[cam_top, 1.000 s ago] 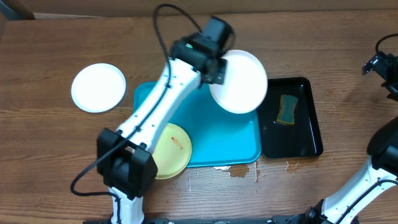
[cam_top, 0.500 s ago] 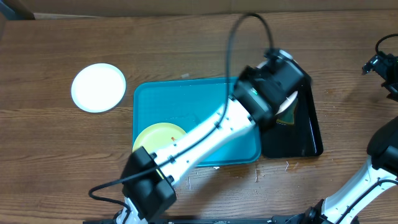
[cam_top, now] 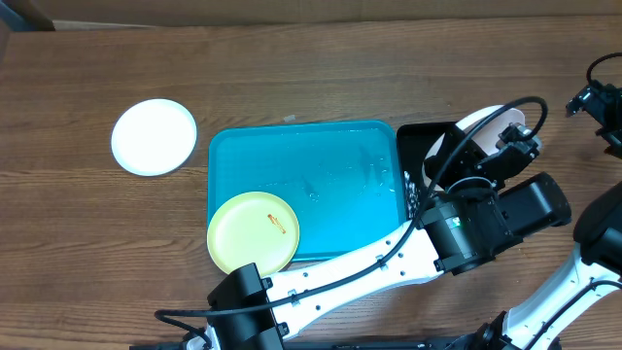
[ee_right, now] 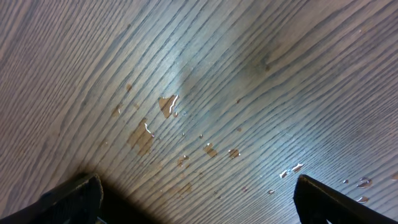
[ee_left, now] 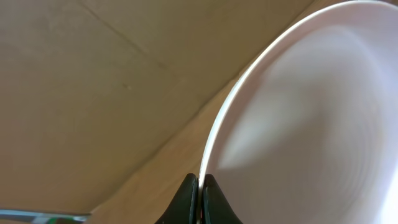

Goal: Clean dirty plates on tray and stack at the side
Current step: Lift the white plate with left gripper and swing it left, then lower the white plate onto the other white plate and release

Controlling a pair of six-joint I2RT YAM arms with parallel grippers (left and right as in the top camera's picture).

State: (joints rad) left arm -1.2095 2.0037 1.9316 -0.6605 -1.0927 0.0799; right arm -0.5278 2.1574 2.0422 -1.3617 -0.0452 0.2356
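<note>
Rim of the held plate (ee_left: 298,112) is clamped by the left gripper (ee_left: 199,185) above the black tray (cam_top: 416,146); the arm hides most of both overhead. Yellow plate (cam_top: 253,231) overhangs the tray's (cam_top: 321,165) near-left corner, with empty tray surface behind it. White plate (cam_top: 154,136) lies well left. Right gripper (ee_right: 196,186) gapes over the wet table (ee_right: 249,62).

Wooden table (cam_top: 292,68) carries turquoise tray (cam_top: 321,165), black tray (cam_top: 413,141), white plate (cam_top: 154,137).

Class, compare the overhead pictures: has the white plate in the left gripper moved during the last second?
Yes. The white plate has travelled right, from the far right corner of the blue tray to above the black tray.
</note>
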